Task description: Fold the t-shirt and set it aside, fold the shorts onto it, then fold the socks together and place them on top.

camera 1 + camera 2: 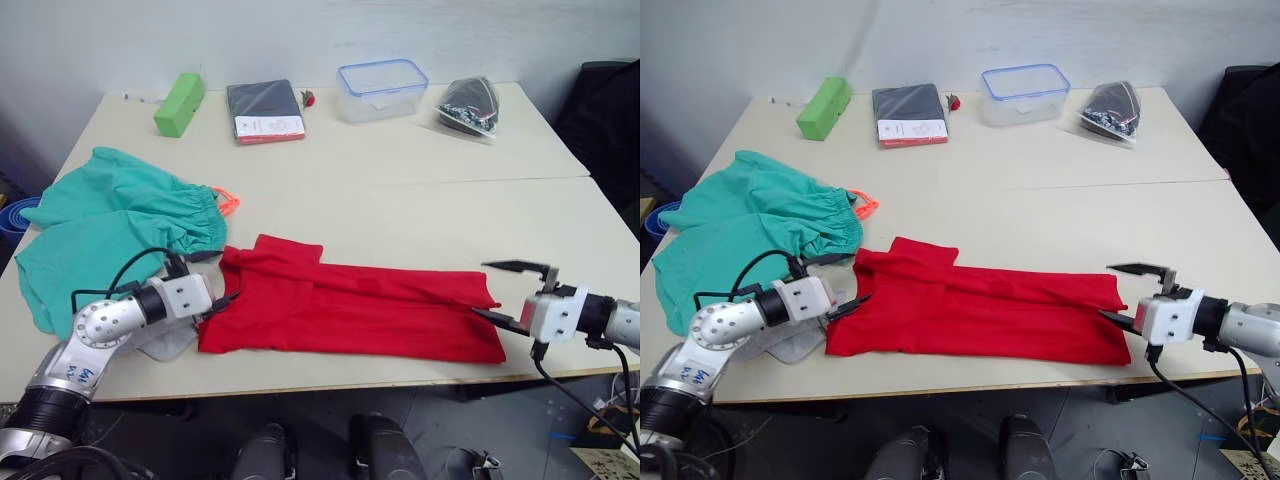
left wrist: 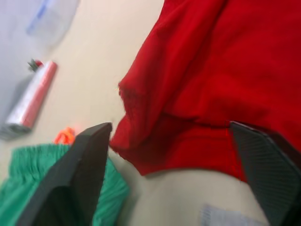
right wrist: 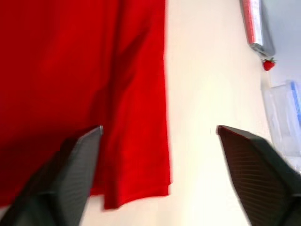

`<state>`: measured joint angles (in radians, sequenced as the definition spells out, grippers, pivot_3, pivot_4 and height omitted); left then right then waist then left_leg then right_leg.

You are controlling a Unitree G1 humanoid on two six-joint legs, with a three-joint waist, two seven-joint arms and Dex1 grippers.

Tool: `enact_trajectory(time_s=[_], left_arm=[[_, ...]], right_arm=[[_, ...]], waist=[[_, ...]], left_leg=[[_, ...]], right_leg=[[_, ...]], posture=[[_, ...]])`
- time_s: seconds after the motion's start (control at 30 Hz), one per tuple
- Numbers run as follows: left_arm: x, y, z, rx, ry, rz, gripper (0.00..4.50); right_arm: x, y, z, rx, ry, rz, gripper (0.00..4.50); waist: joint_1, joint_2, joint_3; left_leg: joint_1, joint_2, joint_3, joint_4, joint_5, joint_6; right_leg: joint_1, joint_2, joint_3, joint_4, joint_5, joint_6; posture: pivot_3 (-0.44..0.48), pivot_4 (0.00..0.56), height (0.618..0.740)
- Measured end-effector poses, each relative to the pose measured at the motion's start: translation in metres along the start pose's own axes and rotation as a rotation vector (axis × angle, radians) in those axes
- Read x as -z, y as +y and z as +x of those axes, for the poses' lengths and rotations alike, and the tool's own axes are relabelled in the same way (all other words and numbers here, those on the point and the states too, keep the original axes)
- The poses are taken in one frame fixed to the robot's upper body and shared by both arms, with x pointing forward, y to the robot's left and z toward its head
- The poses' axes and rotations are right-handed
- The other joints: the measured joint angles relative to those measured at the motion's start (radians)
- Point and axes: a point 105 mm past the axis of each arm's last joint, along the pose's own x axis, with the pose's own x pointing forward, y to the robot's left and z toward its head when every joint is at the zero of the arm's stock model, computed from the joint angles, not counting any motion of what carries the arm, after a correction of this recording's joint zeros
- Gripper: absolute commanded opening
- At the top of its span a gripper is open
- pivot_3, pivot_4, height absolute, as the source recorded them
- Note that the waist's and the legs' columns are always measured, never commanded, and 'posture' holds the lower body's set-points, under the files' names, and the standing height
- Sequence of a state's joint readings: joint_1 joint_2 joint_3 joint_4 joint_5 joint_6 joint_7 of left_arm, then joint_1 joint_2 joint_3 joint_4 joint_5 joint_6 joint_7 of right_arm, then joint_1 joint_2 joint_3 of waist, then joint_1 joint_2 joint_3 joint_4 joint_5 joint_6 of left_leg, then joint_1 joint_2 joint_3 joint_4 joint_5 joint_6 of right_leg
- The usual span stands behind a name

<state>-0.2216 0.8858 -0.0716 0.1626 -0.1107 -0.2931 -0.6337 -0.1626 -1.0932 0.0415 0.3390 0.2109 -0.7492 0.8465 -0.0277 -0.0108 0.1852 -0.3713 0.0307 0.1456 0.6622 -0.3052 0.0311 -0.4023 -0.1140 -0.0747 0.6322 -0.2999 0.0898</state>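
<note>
T-shirt [image 1: 350, 310] lies flat along the near bench [image 1: 400, 200] edge, a long red cotton strip, creased. Left gripper [image 1: 222, 300] open at its collar end, right gripper [image 1: 505, 292] open at the hem end. Grey knit socks [image 1: 165, 343] under the left gripper. Crumpled teal shorts [image 1: 110, 225] far-left, orange drawstring showing. Far edge: green block [image 1: 179, 104], dark book [image 1: 264, 111], clear plastic tub [image 1: 382, 90], bag [image 1: 470, 106].

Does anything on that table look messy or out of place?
Mostly the shorts: they lie bunched in a heap at the table's left edge, partly hanging over it. The t-shirt is a long folded strip, its left end rumpled. Nothing looks spilled or torn.
</note>
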Motion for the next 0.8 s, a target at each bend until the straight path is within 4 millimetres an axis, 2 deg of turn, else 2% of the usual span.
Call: enact_trajectory(time_s=[0.1,0.2,0.27,0.33,0.43,0.53,0.7,0.8], left_arm=[[-0.013,0.013,-0.004,0.027,-0.014,-0.226,4.48],[-0.044,0.044,-0.002,0.018,-0.107,-0.414,4.48],[-0.064,0.065,0.005,0.031,-0.159,-0.515,4.48],[-0.075,0.072,0.014,0.073,-0.176,-0.587,4.48],[-0.066,0.074,0.05,0.124,-0.096,-0.742,4.48],[-0.051,0.062,0.08,0.192,0.024,-0.851,4.48],[-0.029,0.06,0.104,0.196,0.153,-0.87,4.48],[-0.03,0.061,0.114,0.205,0.17,-0.857,4.48]], right_arm=[[-0.012,-0.012,0.005,0.015,-0.025,0.15,4.47],[-0.028,-0.023,0.012,0.027,-0.06,0.282,4.47],[-0.042,-0.029,0.018,0.024,-0.097,0.361,4.47],[-0.055,-0.035,0.023,0.023,-0.135,0.408,4.47],[-0.071,-0.043,0.033,0.038,-0.181,0.45,4.47],[-0.087,-0.044,0.041,0.024,-0.221,0.464,4.47],[-0.099,-0.041,0.049,0.007,-0.239,0.499,4.47],[-0.104,-0.039,0.052,0.006,-0.242,0.499,4.47]], waist=[[0.003,0.0,0.0],[0.012,-0.001,0.0],[0.02,-0.001,0.0],[0.025,-0.001,0.0],[0.032,-0.002,0.0],[0.032,-0.003,0.001],[0.027,-0.008,0.001],[0.03,-0.009,0.002]], left_leg=[[0.0,0.0,-0.001,0.001,-0.001,0.001],[-0.002,0.0,-0.004,0.003,-0.001,0.0],[-0.002,-0.001,-0.004,0.004,-0.001,0.0],[-0.002,-0.001,-0.004,0.003,-0.001,0.0],[-0.003,-0.001,-0.003,0.005,-0.001,0.0],[-0.004,-0.001,-0.002,0.005,-0.002,0.001],[-0.018,0.0,0.001,0.009,-0.002,0.001],[-0.02,0.0,0.001,0.013,-0.002,0.002]], right_leg=[[0.001,0.0,0.0,0.0,0.0,0.0],[0.001,0.0,-0.002,0.0,0.0,0.0],[0.002,0.0,-0.003,-0.001,0.0,0.0],[0.002,0.001,-0.003,-0.001,0.0,0.0],[0.003,0.005,-0.006,-0.002,0.0,0.0],[0.001,0.008,-0.007,-0.004,0.0,0.001],[-0.014,0.011,-0.007,0.004,0.001,0.002],[-0.015,0.012,-0.008,0.005,0.001,0.002]], posture=[[0.0,0.15,0.74],[0.0,0.15,0.74],[0.0,0.15,0.74],[0.0,0.15,0.74],[0.0,0.15,0.74],[0.0,0.15,0.74],[0.0,0.15,0.74],[0.0,0.15,0.74]])
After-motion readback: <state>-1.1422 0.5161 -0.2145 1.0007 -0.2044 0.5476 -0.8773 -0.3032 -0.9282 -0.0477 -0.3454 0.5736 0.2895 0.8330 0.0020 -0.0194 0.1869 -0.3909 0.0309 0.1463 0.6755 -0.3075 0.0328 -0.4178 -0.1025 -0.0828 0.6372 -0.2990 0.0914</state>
